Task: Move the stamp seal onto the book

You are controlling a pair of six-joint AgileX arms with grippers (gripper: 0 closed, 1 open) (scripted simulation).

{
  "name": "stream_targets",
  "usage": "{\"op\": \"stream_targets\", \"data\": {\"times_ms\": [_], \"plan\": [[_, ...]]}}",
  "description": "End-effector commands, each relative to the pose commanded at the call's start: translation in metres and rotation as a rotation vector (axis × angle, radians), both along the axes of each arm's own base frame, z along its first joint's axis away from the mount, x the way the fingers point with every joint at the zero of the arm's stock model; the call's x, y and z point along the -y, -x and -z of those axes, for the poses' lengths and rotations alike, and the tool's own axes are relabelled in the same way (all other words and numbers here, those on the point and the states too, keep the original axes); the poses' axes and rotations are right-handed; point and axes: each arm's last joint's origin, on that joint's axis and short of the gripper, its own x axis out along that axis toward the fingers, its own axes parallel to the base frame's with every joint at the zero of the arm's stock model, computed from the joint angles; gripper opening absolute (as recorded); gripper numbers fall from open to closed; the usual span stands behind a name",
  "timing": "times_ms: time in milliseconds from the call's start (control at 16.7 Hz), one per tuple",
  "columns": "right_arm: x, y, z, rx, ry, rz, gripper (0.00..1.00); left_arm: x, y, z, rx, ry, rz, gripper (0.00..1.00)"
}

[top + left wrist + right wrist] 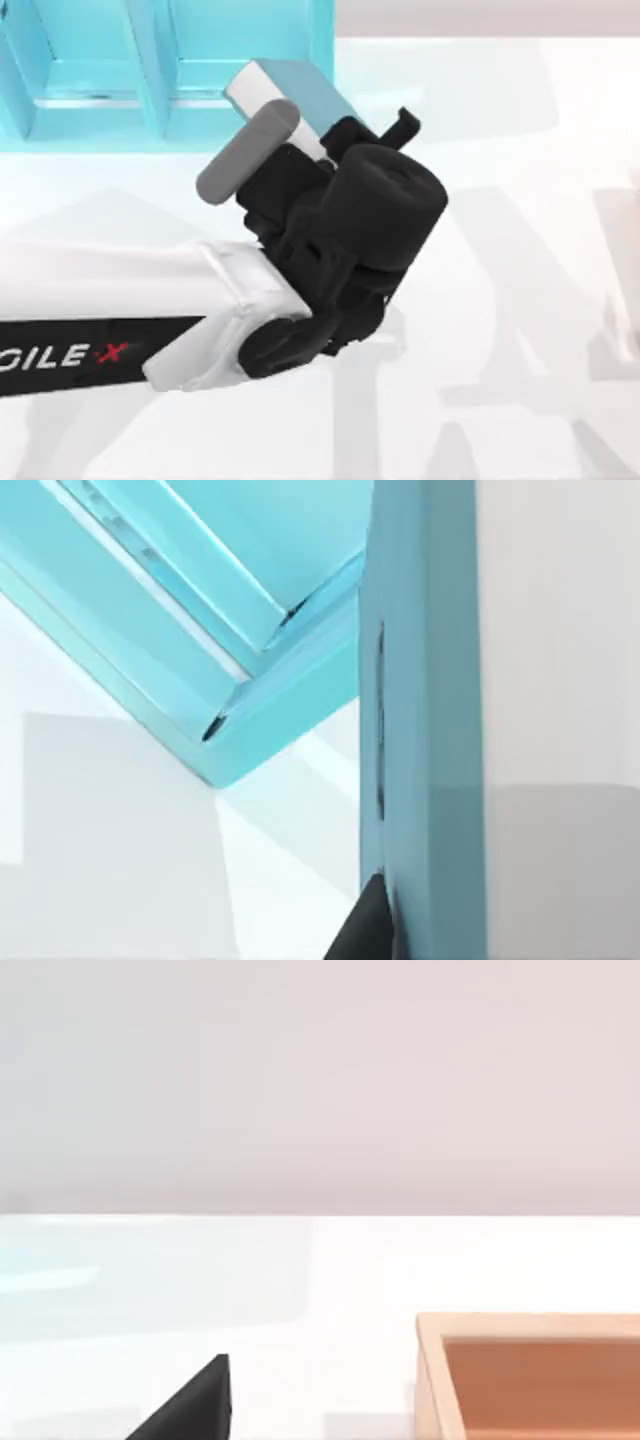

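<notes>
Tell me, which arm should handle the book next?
Left. The left gripper is right against the book beside the shelf; the right gripper is elsewhere, near a tan box.

The top camera looked straight down, close over the left arm [120, 300]. The left wrist camera sat tight against the book [425, 720], sharing the turquoise shelf [90, 70] beyond. The right wrist camera faced level across the worktop [330, 1260].

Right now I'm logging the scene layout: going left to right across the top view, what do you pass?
Turquoise shelf unit → grey cylinder → book → left gripper, reaching past the book's edge.
</notes>
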Motion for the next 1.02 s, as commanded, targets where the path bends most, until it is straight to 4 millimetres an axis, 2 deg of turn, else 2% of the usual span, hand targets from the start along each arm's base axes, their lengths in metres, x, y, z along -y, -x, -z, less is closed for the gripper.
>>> {"op": "stream_targets", "data": {"times_ms": [240, 480, 720, 1020], "plan": [[0.0, 0.0, 0.0, 0.0, 0.0, 0.0, 1.0, 0.031, 0.024, 0.029, 0.005, 0.317, -0.142, 0.0], [0.0, 0.0, 0.0, 0.0, 0.0, 0.0, 1.0, 0.049, 0.047, 0.051, 0.04, 0.548, -0.24, 0.0], [0.0, 0.0, 0.0, 0.0, 0.0, 0.0, 1.0, 0.058, 0.063, 0.064, 0.072, 0.665, -0.282, 0.0], [0.0, 0.0, 0.0, 0.0, 0.0, 0.0, 1.0, 0.06, 0.066, 0.067, 0.08, 0.688, -0.289, 0.0]]}}
